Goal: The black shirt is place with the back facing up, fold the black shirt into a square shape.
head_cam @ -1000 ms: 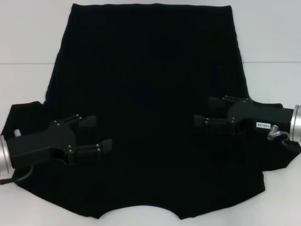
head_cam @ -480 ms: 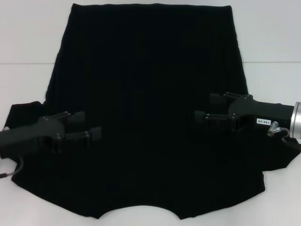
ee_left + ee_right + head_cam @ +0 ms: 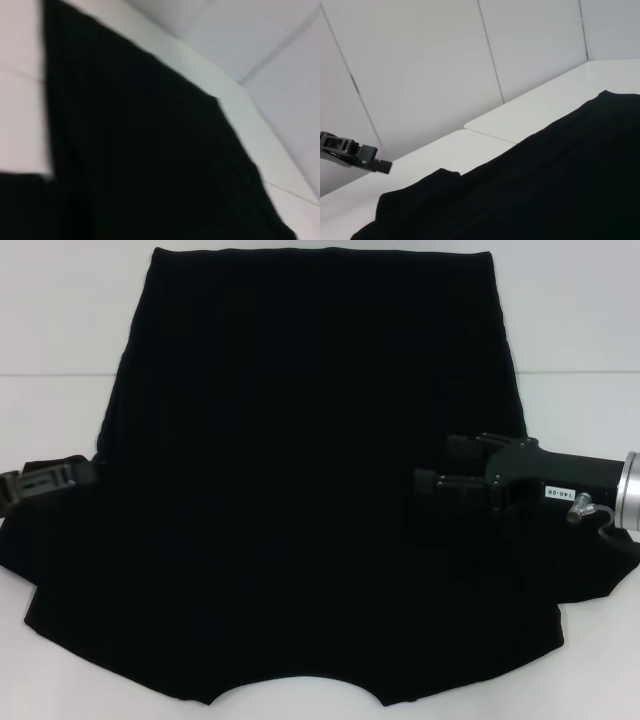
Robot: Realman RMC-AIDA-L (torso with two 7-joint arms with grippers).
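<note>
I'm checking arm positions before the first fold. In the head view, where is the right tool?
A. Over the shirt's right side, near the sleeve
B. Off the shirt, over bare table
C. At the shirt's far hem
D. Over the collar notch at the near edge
A: the right tool sits above the black shirt on its right side, beside the sleeve, fingers pointing inward and apart, holding nothing.

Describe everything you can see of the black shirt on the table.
The black shirt is a plain, soft-looking, short-sleeved tee lying spread flat on the white table, neckline edge nearest the robot, with no lettering showing. The right pincer is open over the right side of its body; the left pincer is at the left sleeve's edge.
</note>
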